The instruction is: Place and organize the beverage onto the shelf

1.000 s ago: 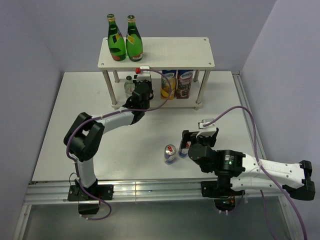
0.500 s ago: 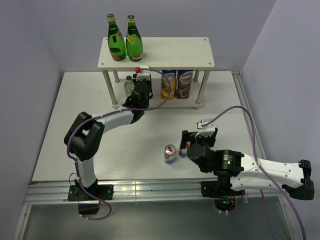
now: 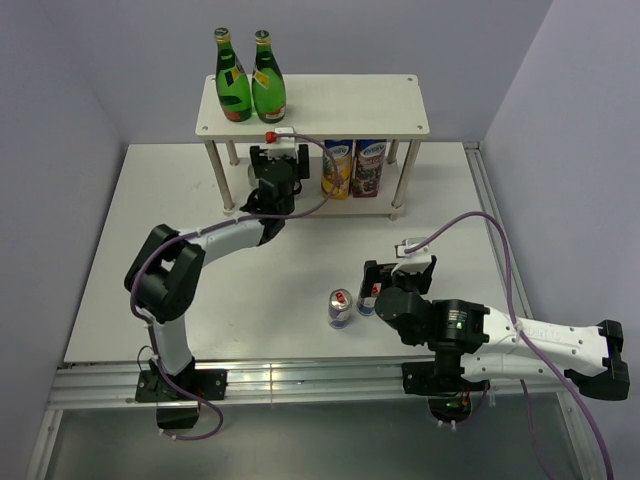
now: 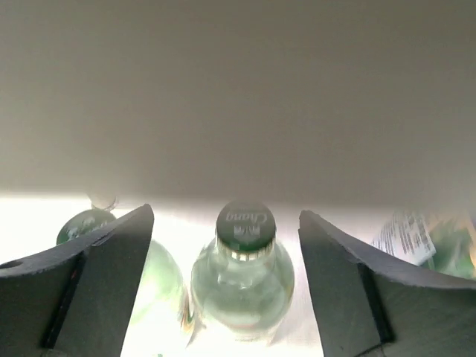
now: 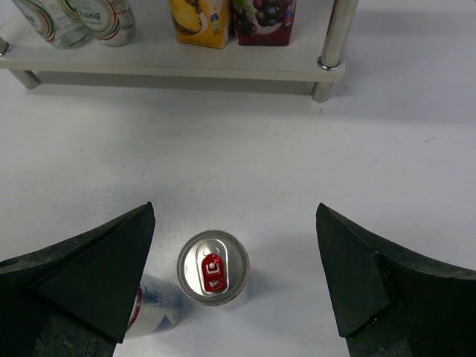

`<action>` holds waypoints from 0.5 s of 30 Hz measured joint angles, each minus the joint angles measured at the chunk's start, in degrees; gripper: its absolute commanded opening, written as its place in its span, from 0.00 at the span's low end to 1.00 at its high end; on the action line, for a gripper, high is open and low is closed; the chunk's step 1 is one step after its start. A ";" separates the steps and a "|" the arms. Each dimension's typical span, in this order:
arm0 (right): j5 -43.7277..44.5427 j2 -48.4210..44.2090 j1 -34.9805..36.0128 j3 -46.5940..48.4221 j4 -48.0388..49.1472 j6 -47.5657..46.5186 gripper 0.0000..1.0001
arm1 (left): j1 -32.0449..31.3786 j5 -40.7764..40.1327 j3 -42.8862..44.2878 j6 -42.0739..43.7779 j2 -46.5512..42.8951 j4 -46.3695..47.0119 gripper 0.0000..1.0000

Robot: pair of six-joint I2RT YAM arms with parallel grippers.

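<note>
2 slim blue-silver-red cans (image 3: 341, 308) | one upright, axis vert, under open R gripper (image 5: 234, 212), R arm nearer | L gripper (image 4: 225, 214) open round small clear bottle (image 4: 243, 279)

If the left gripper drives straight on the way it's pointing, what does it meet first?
The small clear bottle with the green cap, upright between its open jaws; nothing shows in front, though depth is unclear.

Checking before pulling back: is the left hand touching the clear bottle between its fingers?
Apart. The left wrist view shows the left hand open, with gaps between both fingers and the clear bottle.
</note>
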 measured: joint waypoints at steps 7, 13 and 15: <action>0.20 -0.28 0.00 0.00 -0.02 0.00 0.96 | -3.13 -0.68 -4.87 -0.98 -5.31 -1.86 0.99; 0.90 -0.37 0.00 0.00 -0.02 0.02 0.96 | -6.84 -2.29 -7.69 -1.29 -10.51 -3.32 0.99; 1.07 -0.39 0.00 0.00 -0.02 0.02 0.98 | -8.22 -3.10 -8.09 -1.38 -12.50 -4.81 0.99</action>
